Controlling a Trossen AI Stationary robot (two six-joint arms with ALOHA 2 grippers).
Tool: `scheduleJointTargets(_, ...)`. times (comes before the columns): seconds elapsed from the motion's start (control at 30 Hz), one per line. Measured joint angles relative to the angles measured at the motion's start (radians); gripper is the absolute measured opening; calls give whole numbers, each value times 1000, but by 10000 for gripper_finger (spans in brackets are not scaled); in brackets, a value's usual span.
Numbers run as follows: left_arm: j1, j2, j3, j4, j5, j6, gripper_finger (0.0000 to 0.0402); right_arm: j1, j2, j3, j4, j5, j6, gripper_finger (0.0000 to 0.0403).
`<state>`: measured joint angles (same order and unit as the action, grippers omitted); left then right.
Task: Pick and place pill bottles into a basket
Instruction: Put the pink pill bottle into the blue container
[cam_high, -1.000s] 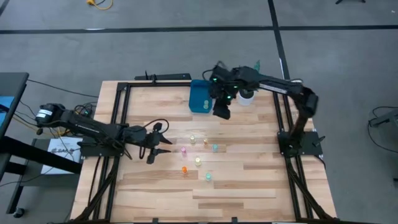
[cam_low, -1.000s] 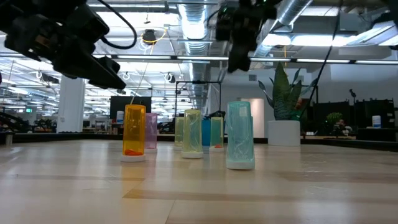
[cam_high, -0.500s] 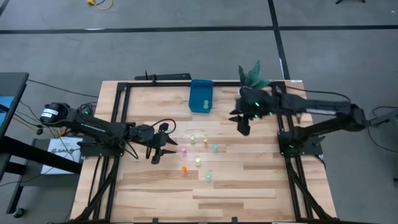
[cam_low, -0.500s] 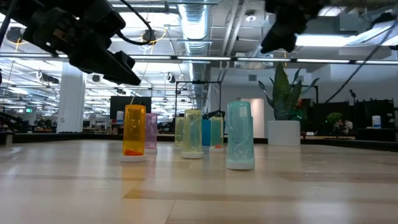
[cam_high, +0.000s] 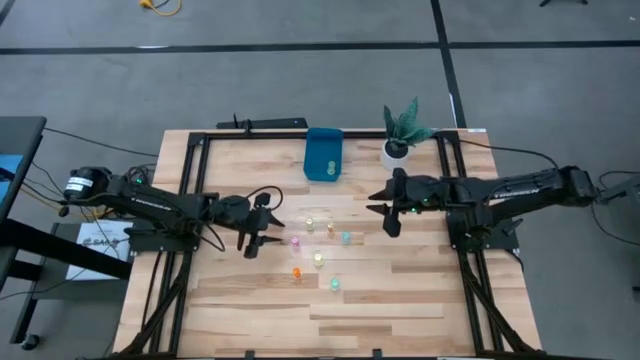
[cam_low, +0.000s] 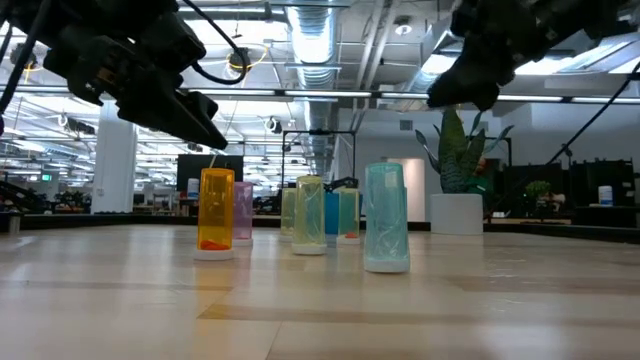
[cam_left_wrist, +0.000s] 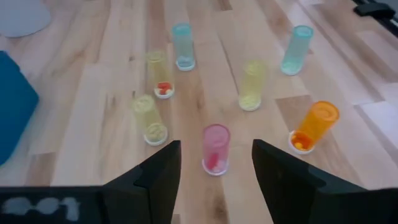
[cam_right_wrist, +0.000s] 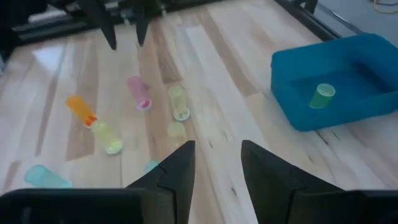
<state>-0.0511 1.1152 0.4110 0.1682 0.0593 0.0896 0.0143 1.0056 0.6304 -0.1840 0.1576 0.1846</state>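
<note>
Seven small translucent pill bottles (cam_high: 318, 243) are standing on the wooden counter (cam_high: 400, 290); the bright-blue rectangular plastic basket (cam_high: 323, 155), beside a white-potted plant (cam_high: 402, 135), is holding two. Left gripper (cam_high: 254, 243) and right gripper (cam_high: 391, 223) are hovering, fingers spread, flanking the cluster.

Light wood counter (cam_high: 380, 290) with black frame rails. Potted plant (cam_high: 402, 134) in white pot at far right edge. Grey floor (cam_high: 300, 90) beyond, yellow cable (cam_high: 160, 6) far left.
</note>
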Motion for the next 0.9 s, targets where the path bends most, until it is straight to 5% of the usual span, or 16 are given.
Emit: scheduleJointTargets(0.9, 16, 344, 13, 209, 22, 20, 216, 0, 62, 0, 17, 2, 28, 123)
